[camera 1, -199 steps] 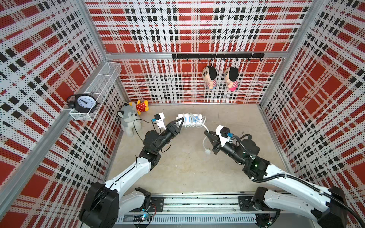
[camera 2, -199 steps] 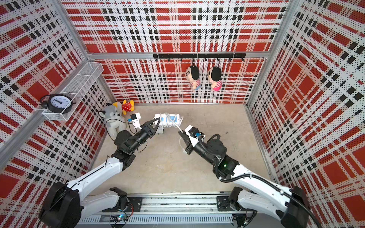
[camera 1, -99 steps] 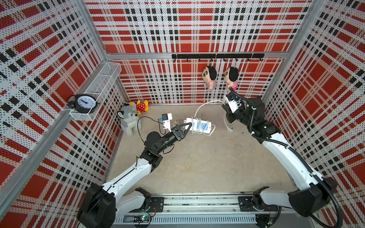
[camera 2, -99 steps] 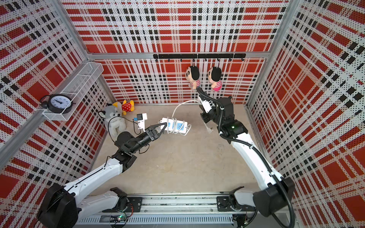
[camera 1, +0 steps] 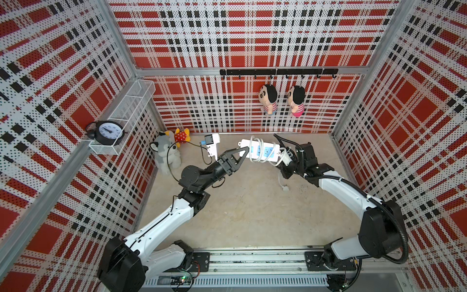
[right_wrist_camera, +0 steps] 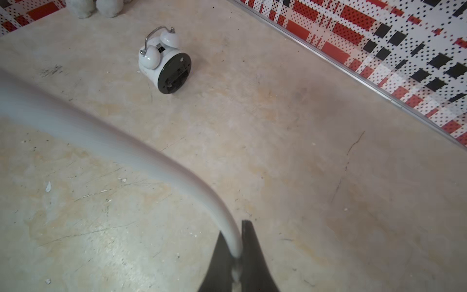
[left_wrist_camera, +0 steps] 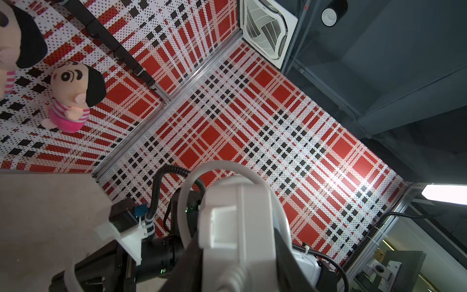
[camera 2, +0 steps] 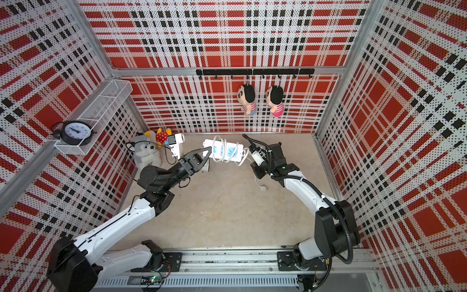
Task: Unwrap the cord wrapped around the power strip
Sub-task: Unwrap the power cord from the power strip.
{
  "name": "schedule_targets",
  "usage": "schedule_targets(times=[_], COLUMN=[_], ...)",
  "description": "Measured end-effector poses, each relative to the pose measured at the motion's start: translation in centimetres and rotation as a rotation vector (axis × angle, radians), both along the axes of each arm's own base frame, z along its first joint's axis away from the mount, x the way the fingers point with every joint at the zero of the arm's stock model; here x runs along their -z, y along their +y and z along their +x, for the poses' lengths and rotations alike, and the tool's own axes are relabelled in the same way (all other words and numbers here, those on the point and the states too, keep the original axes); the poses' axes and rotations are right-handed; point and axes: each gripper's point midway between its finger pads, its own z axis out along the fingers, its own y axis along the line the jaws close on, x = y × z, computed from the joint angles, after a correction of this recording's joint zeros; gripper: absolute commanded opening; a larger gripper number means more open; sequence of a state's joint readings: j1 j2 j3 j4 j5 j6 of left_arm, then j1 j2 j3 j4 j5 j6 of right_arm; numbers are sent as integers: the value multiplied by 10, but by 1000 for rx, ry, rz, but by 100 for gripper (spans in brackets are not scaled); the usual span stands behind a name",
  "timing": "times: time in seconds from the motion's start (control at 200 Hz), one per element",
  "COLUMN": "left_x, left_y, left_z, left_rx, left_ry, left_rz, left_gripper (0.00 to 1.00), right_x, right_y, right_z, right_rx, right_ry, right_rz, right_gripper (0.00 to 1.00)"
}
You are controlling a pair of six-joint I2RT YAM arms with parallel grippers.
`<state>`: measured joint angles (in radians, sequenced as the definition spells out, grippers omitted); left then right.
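Grey husky plush (camera 1: 166, 154) sits on the floor (camera 1: 252, 215) at the wall corner. Yellow-and-red plush (camera 1: 181, 136) is just behind it. On the wall above it, a wire shelf (camera 1: 134, 101) holds a black alarm clock (camera 1: 107, 130). Well apart from it, a striped doll (camera 1: 268, 98) and a pink doll (camera 1: 296, 100) hang from a black hook rail (camera 1: 278, 72). A white alarm clock (right_wrist_camera: 164, 63) stands upright near its paws.

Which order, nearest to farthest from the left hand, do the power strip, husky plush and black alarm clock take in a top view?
1. power strip, held at its end in the left hand.
2. husky plush, low down in the back left corner.
3. black alarm clock, high on the wire shelf, farther left.
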<state>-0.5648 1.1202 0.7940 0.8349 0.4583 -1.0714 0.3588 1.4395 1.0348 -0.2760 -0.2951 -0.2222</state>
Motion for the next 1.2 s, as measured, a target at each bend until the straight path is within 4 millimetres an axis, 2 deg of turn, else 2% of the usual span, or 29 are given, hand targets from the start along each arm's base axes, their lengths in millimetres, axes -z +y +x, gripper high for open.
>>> schedule_targets(times=[0.03, 0.05, 0.14, 0.185, 0.19, 0.195, 0.24, 0.341, 0.406, 0.471, 0.606, 0.671, 0.716, 0.807, 0.892, 1.052, 1.202], left_x=[-2, -2, -7, -10, -10, -11, -13, -18, -20, -22, -24, -24, -24, -24, -24, -22, -20], left_y=[1, 2, 8, 13, 13, 14, 19, 29, 35, 40, 45, 45, 44, 42, 41, 39, 36], left_z=[1, 2, 8, 12, 12, 12, 16, 23, 26, 28, 30, 30, 30, 28, 27, 28, 28], left_rx=[-9, -15, -63, -96, -99, -104, -134, -197, -230, -255, -283, -288, -287, -281, -277, -274, -269], left_ry=[-2, -2, 1, 4, 4, 5, 9, 21, 27, 30, 35, 37, 37, 39, 41, 46, 52], left_rz=[-8, -13, -43, -64, -66, -69, -88, -123, -142, -156, -172, -175, -175, -175, -174, -172, -167], left_gripper=[0, 0, 0, 0, 0, 0, 0, 0, 0, 0, 0, 0, 0, 0, 0, 0, 0], right_x=[0, 0, -3, -2, -2, -2, 1, 6, -1, -19, -93, -123, -132, -136, -127, -102, -101], right_y=[-1, -2, -4, -5, -5, -5, -7, -10, -12, -14, -5, 10, 28, 64, 97, 148, 180], right_z=[-4, -8, -19, -25, -26, -27, -34, -47, -54, -63, -91, -113, -131, -164, -182, -184, -180], right_rx=[-1, -3, -5, -2, 0, -2, -1, 1, 5, -1, -107, -196, -276, -411, -488, -517, -505], right_ry=[-1, -4, -25, -30, -29, -32, -31, -31, -46, -92, -304, -420, -477, -538, -549, -509, -486], right_rz=[6, 9, 39, 57, 60, 59, 72, 91, 111, 144, 265, 315, 343, 402, 449, 519, 615], right_gripper=[1, 9, 29, 29, 40, 44, 57, 70, 77, 77, 75, 75, 75, 75, 75, 75, 75])
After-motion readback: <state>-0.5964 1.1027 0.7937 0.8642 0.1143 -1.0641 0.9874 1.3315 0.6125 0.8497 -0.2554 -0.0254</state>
